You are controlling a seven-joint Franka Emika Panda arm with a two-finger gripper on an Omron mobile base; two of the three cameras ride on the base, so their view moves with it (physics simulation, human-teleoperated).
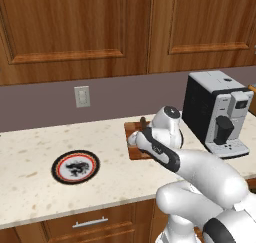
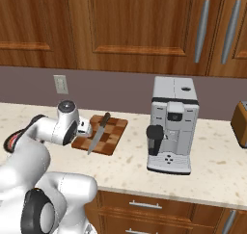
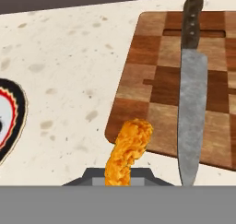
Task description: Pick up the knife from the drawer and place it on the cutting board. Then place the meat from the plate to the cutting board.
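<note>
We see the white arm's two-finger gripper (image 3: 119,179) clamped tight on the small orange, crumbly-looking lump of meat (image 3: 127,151), which sticks up out of it in the hand view, over the near-left edge of the rectangular checkered wooden cutting board (image 3: 152,80) where it meets the speckled beige stone worktop (image 3: 69,71). We can't tell if the meat touches the board. The long kitchen knife (image 3: 191,89) with dark brown handle and grey steel blade lies flat on the board, lengthwise, handle toward the wall, blade tip at or just past the board's front edge. In the right base view the knife (image 2: 98,132) lies diagonally across the board (image 2: 113,132), with the arm's wrist just left of it. The round flat plate (image 1: 76,167) with black and red-orange rim and white centre with dark motif sits on the worktop (image 1: 30,152) well left of the board (image 1: 132,129); in the hand view its rim (image 3: 14,117) shows at the left edge. A silver-and-black coffee machine (image 2: 171,124) stands right of the board, and a beige wall outlet (image 1: 82,96) sits on the backsplash.
</note>
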